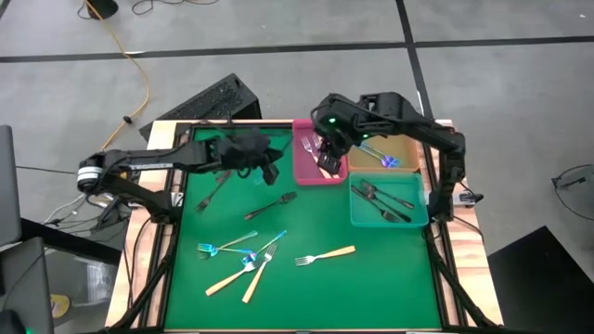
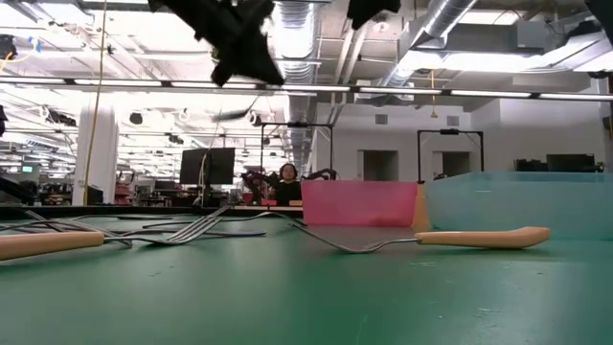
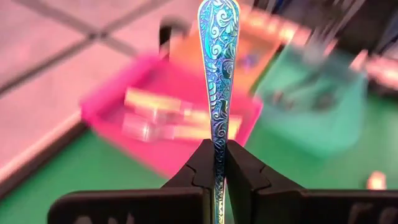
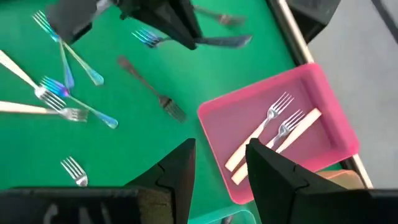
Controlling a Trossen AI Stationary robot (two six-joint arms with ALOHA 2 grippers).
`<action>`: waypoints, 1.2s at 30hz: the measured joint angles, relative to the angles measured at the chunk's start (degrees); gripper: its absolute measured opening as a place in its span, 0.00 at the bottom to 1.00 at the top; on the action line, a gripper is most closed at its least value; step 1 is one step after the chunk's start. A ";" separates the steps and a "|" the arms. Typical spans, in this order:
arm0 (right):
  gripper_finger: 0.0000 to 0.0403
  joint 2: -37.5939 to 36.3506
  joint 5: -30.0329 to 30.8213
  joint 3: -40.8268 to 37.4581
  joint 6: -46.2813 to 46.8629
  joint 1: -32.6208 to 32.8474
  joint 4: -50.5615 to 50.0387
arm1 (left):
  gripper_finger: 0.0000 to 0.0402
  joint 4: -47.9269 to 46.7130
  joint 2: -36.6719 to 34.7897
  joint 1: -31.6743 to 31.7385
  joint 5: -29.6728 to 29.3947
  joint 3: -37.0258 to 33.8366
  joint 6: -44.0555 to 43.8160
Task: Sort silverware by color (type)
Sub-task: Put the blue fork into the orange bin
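A green mat [image 1: 371,278] covers a wooden-edged table, with two dark robot arms reaching in over its far side.

The left gripper [image 3: 216,163] hangs above the mat near the pink tray [image 1: 306,173], its fingers pinched tight on the patterned handle of a shiny blue fork [image 3: 217,74], which stands straight out from the jaws. The right gripper [image 4: 219,163] hovers over the pink tray with its fingers apart and nothing between them.

Three trays sit side by side along the far right of the mat. The pink tray holds three tan-handled pieces [image 4: 273,134], lying close together. The orange tray [image 1: 406,148] to the right of it holds two blue forks [image 1: 385,160]. The teal tray [image 1: 357,215] holds several black forks [image 1: 382,199].

Loose forks lie scattered on the mat. Two dark forks [image 1: 271,205] lie near the middle, below the left gripper. Nearer the front, blue forks [image 1: 227,245] and tan-handled forks [image 1: 327,255] lie mixed, some crossing each other, one tan-handled fork lying alone to the right.

A black box [image 1: 209,100] sits beyond the table's far edge, and a yellow cable [image 1: 139,83] runs over the grey floor. The room behind is a large open workspace with exposed ceiling ducts and monitors; a person [image 2: 285,182] sits far off.
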 joint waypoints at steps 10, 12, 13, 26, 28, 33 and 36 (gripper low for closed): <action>0.40 -5.07 4.06 0.04 -0.05 2.83 7.57 | 0.01 16.13 -7.23 4.21 7.49 0.04 0.89; 0.40 -5.66 4.06 0.04 -1.35 3.19 9.17 | 0.01 19.90 -7.47 4.27 9.55 0.09 0.61; 0.40 -5.71 4.05 0.04 -2.04 3.27 10.12 | 0.01 21.14 -7.53 4.27 10.11 0.09 0.51; 0.40 -3.05 11.68 0.07 -2.12 3.73 13.95 | 0.01 22.97 -7.55 4.18 -15.67 0.09 -17.86; 0.40 -2.16 11.68 -0.01 -2.49 3.71 14.50 | 0.01 23.41 -7.53 4.26 -16.59 0.09 -19.72; 0.40 0.59 11.59 0.01 -5.07 2.99 17.52 | 0.01 23.49 -7.55 3.99 -17.50 0.09 -22.35; 0.40 1.67 11.36 -0.07 -5.86 2.21 17.74 | 0.01 24.57 -7.55 3.72 -17.35 0.07 -25.71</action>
